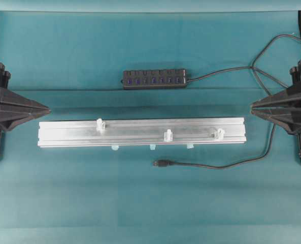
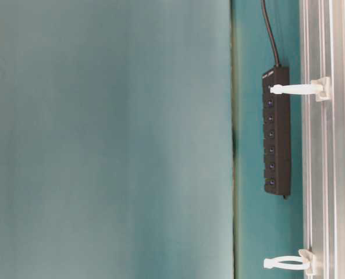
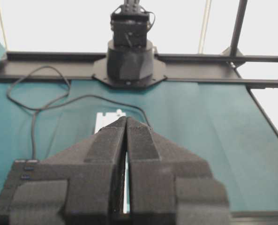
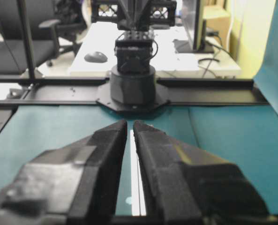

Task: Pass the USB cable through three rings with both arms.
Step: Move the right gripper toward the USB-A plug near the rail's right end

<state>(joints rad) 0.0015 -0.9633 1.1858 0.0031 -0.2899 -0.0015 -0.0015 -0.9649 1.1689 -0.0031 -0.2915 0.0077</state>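
The USB cable (image 1: 226,163) lies on the teal cloth in front of the silver rail (image 1: 64,133), its plug (image 1: 159,163) pointing left. It curves up past my right gripper. Three white rings stand on the rail: left (image 1: 100,124), middle (image 1: 167,135), right (image 1: 219,133). Two of them show in the table-level view (image 2: 294,89) (image 2: 285,263). My left gripper (image 1: 48,110) is shut and empty, just off the rail's left end (image 3: 126,119). My right gripper (image 1: 252,108) is shut with a thin slit, empty, off the rail's right end (image 4: 129,123). The cable also shows in the left wrist view (image 3: 139,108).
A black multi-port hub strip (image 1: 154,79) lies behind the rail, and its cord (image 1: 216,72) runs right. Pale blue tape tabs (image 1: 114,148) stick out under the rail's front edge. The hub shows in the table-level view (image 2: 277,131).
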